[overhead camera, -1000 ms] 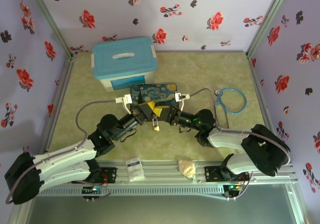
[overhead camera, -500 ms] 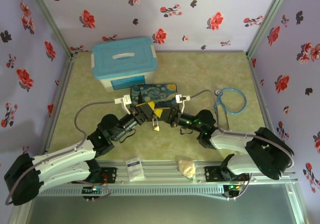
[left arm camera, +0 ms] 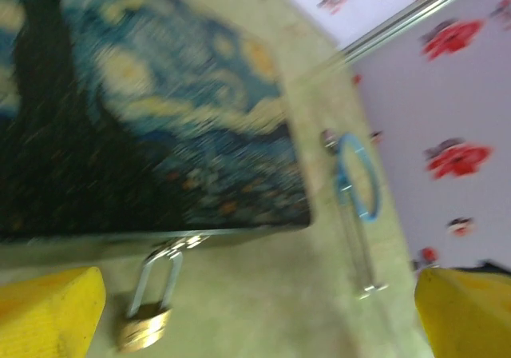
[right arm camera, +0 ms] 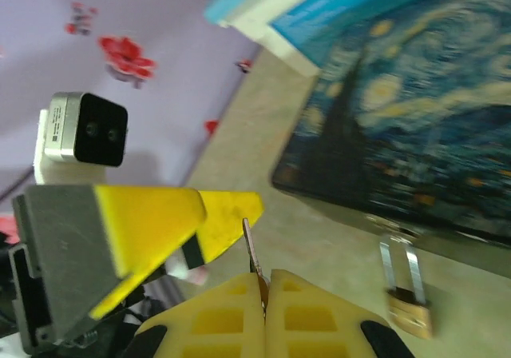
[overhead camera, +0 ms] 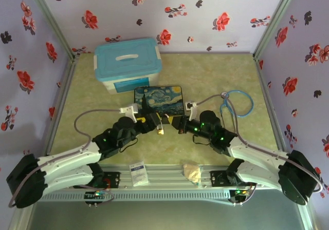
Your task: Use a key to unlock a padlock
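Right wrist | right tool (right arm camera: 265, 288) pinching thin grey key (right arm camera: 251, 248) | brass padlock (right arm camera: 410, 312), silvery shackle (right arm camera: 386, 264) | left tool (left arm camera: 259, 310) spread

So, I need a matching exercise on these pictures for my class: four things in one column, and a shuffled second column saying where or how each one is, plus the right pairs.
Column one
1. padlock
2. key
3. left gripper
4. blue-lidded tub

Column two
a. pinched in the shut right gripper
b. jaws wide open
c. farthest back, left of centre
d. hooked to the front edge of the painted box

Pairs: 1-d, 2-a, 3-b, 4-c
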Action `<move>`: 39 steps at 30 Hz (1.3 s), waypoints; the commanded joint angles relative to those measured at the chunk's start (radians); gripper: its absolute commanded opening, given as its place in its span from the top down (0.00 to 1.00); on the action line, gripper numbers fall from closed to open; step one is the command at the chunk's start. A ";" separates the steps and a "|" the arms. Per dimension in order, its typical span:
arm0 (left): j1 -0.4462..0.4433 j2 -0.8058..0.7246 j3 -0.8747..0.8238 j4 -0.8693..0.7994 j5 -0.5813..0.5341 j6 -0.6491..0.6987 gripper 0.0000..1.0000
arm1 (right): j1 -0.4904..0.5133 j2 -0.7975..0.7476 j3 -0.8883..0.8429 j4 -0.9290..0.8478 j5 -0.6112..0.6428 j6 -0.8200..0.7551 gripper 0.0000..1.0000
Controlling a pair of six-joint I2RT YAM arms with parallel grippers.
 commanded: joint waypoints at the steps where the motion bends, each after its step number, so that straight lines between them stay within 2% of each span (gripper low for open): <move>1: -0.008 0.069 0.013 -0.066 0.011 0.026 0.05 | -0.007 -0.036 0.014 -0.190 0.110 -0.061 1.00; 7: -0.005 0.251 0.015 0.054 0.076 0.087 0.20 | -0.006 -0.050 -0.021 -0.233 0.140 -0.049 1.00; 14: -0.041 0.421 0.075 0.081 0.052 0.088 0.27 | -0.007 -0.092 -0.051 -0.248 0.138 -0.040 1.00; 20: -0.047 0.492 0.079 0.134 0.016 0.114 0.40 | -0.006 -0.149 -0.074 -0.273 0.158 -0.038 1.00; 24: -0.060 0.528 0.106 0.112 0.013 0.137 0.46 | -0.006 -0.167 -0.084 -0.288 0.165 -0.039 1.00; 32: -0.064 0.619 0.093 0.235 0.042 0.130 0.63 | -0.006 -0.148 -0.102 -0.268 0.171 -0.022 1.00; 35: -0.071 0.627 0.102 0.231 0.044 0.127 0.65 | -0.006 -0.138 -0.111 -0.253 0.165 -0.011 1.00; 39: -0.070 0.629 0.073 0.307 0.039 0.077 0.74 | -0.005 -0.124 -0.143 -0.192 0.160 0.020 1.00</move>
